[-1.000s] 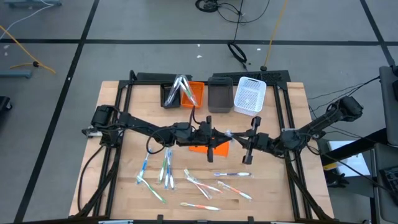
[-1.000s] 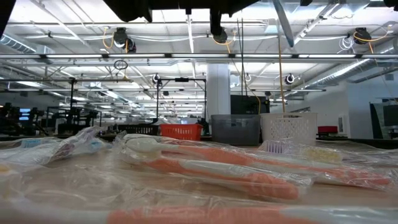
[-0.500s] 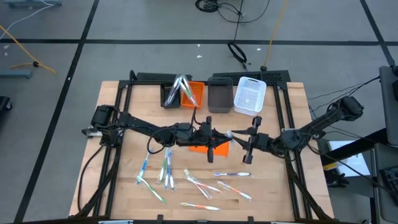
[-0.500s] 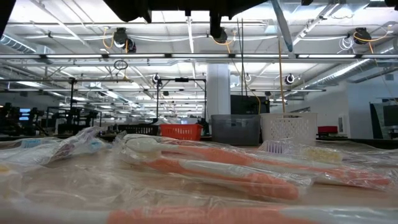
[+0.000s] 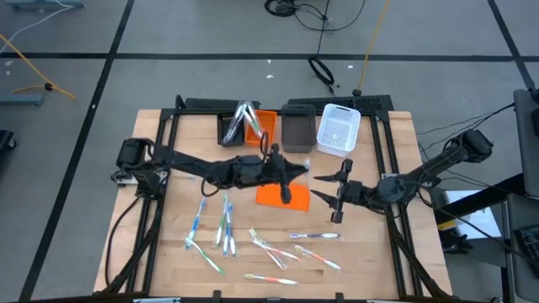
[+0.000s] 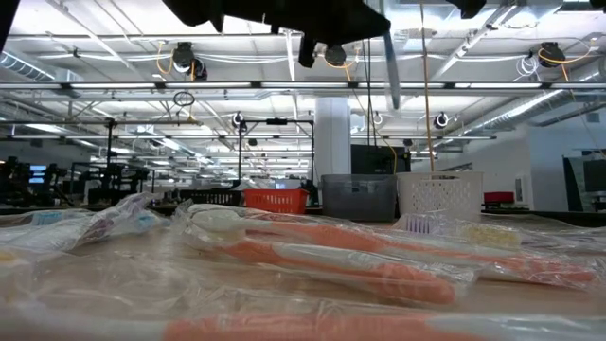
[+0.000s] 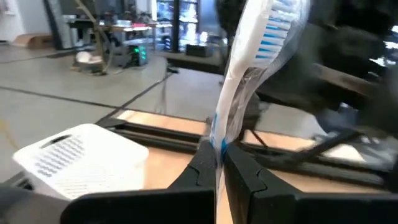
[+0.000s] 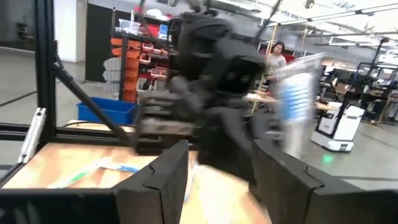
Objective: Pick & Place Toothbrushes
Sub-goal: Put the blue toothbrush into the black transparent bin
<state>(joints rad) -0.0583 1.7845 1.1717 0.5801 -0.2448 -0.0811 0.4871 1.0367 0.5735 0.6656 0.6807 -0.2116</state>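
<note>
My left gripper (image 5: pixel 295 172) is over the table's middle, above the flat orange sheet (image 5: pixel 282 196), shut on a white toothbrush with blue bristles in a clear wrapper (image 7: pixel 249 74). The toothbrush also shows in the low view (image 6: pixel 390 62). My right gripper (image 5: pixel 323 187) is open and empty just to the right of it, its fingers (image 8: pixel 155 180) pointing at the left gripper. Several loose toothbrushes (image 5: pixel 223 225) lie flat on the near half of the table, and more lie close to the low camera (image 6: pixel 322 260). My left gripper pinches the wrapped toothbrush's handle (image 7: pixel 217 142) between its two fingertips. The fingers lie about level and point toward the table's right. The bristle end (image 7: pixel 273 31) sticks out past the fingertips, and the brush is clear of the table.
Four small bins stand in a row at the far edge: black (image 5: pixel 229 130), orange (image 5: pixel 264 128), grey (image 5: pixel 297 130) and white (image 5: pixel 338 129). A few wrapped toothbrushes (image 5: pixel 247 116) lean out of the black and orange ones. Black frame rails (image 5: pixel 164 160) run along both sides.
My left gripper has drawn back from the right gripper toward the far edge and a little to the left, carrying the wrapped toothbrush, which has swung with it. More of the orange sheet is uncovered. My right gripper stays about where it was.
</note>
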